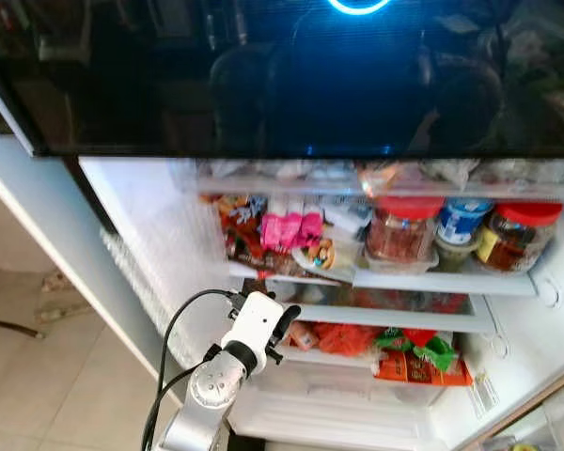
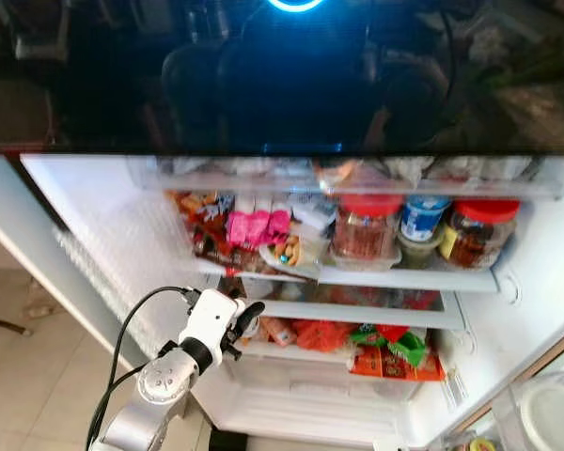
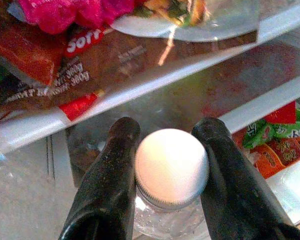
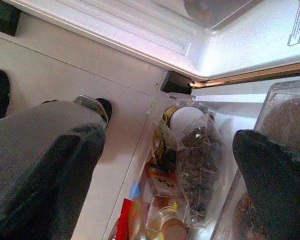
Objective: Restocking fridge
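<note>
Holding the white-capped bottle [image 3: 171,172] by its neck between the fingers of the left gripper [image 1: 284,324], we sit at the fridge's middle shelf [image 1: 395,315]. We should advance level, clear the shelf lip, then release. The right gripper [image 4: 155,170] hangs open, idle.

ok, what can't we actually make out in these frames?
- Bottle in the left gripper, left wrist view: only the white cap and a bit of clear neck show; the body is cut off by the frame edge and flanked by the fingers.
- Top shelf, eye views: contents blurred and hidden behind the dark freezer door.
- Jar labels: too small and blurred to read.
- Bagged items by the right gripper: blurred, contents unclear.
</note>
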